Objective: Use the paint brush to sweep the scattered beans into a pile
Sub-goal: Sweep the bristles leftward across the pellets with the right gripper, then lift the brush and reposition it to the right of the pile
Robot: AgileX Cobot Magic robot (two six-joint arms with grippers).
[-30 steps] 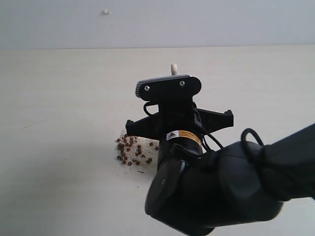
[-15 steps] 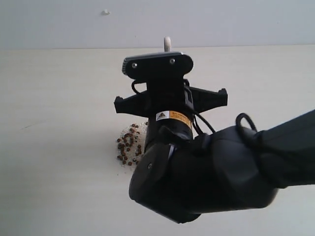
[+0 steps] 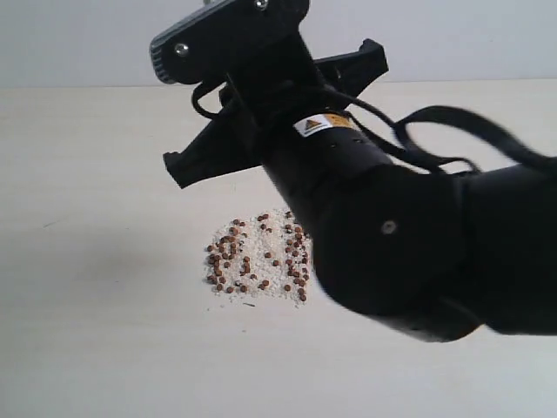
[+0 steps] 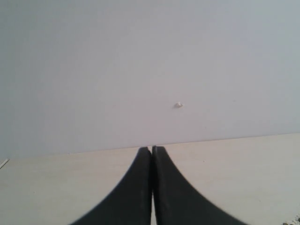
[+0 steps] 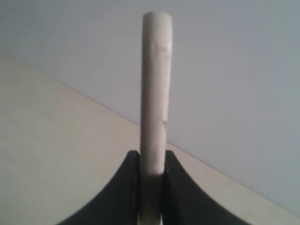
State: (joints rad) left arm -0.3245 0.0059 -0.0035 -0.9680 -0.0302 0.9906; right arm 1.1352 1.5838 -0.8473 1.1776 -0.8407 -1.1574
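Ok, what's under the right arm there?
The beans sit in a pile with whitish grains on the table. The pile's right edge is hidden behind the right arm, so whatever lies further right is covered, and so are the paint brush bristles.

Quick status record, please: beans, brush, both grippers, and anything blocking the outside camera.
beans: one loose patch with whitish grains on the table
paint brush: handle clamped in right gripper; bristles out of view
right gripper: shut on the handle
left gripper: shut, empty
blocking: right arm covers the patch's right edge in the exterior view
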